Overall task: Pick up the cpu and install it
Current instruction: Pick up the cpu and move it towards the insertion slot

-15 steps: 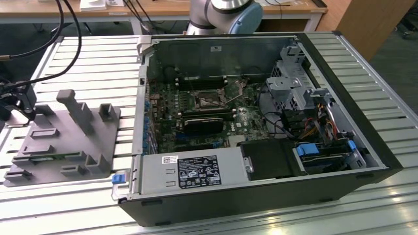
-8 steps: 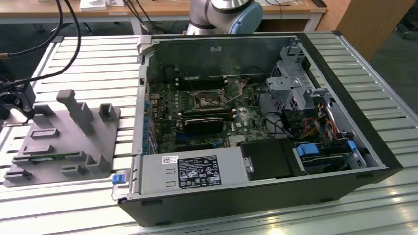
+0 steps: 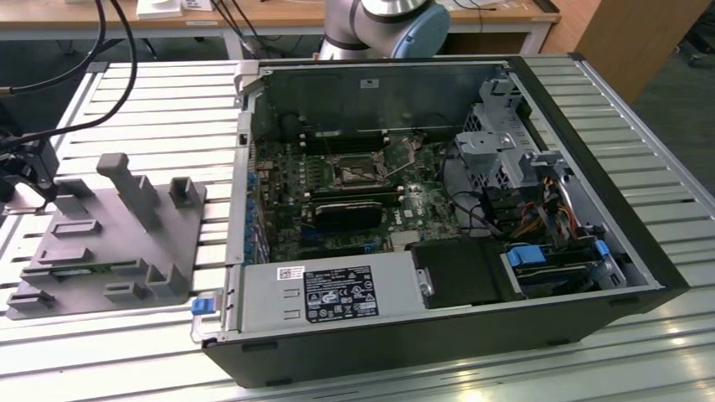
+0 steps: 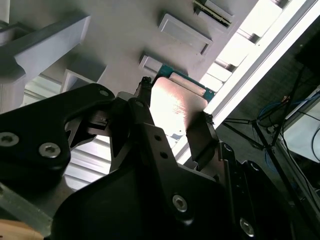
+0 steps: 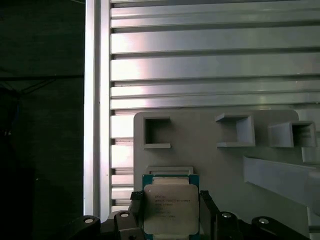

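Black fingers [image 5: 206, 212] of the gripper [image 5: 171, 202] are pressing against two opposite edges of the cpu [image 5: 170, 214]. The jaws are standing only as far apart as the chip is wide and are clamping it between them. In the first wrist view the cpu is lying flat, with its silver metal top facing the camera and its lines of print running across from finger to finger. Its thin green edge is pointing away from the gripper's body. The chip is looking almost square, so I cannot tell which way its long axis is running.

In the second wrist view the gripper [image 4: 176, 99] is holding the cpu [image 4: 175, 112] the same way, with glare washing over the shiny face. The chip is sitting over the grey fixture [image 5: 200, 155], just beside a shallow framed pocket [image 5: 169, 171]. Whether it is touching the fixture I cannot tell.

In the exterior view the gripper [image 3: 25, 188] is hanging at the exterior view's left edge, over the fixture [image 3: 112, 243] on the slatted metal table [image 3: 146, 100]. It is well apart from the open computer case [image 3: 447, 209] and its socket [image 3: 357, 172].
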Controlling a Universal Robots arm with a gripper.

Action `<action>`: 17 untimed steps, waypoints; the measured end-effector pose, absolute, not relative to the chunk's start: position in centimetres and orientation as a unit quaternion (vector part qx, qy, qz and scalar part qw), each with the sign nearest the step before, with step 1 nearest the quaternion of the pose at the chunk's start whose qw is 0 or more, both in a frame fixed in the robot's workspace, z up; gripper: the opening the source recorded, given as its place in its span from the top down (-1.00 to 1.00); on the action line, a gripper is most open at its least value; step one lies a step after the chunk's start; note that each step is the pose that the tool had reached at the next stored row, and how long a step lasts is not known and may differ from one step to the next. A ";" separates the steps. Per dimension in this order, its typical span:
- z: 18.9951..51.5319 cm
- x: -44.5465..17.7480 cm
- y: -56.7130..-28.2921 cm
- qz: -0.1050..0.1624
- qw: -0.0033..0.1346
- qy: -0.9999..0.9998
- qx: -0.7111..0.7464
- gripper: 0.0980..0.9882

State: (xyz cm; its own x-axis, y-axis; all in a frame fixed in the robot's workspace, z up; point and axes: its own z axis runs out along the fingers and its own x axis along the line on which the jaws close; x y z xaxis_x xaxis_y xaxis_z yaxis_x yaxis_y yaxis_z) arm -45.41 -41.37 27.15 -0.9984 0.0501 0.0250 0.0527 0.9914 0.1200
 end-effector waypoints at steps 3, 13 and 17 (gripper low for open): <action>27.3 -45.4 -41.4 -0.061 0.011 -0.998 -0.026 0.01; 28.0 -45.4 -41.4 -0.062 0.011 -0.998 -0.026 0.01; 28.3 -45.4 -41.4 -0.063 0.011 -0.998 -0.026 0.01</action>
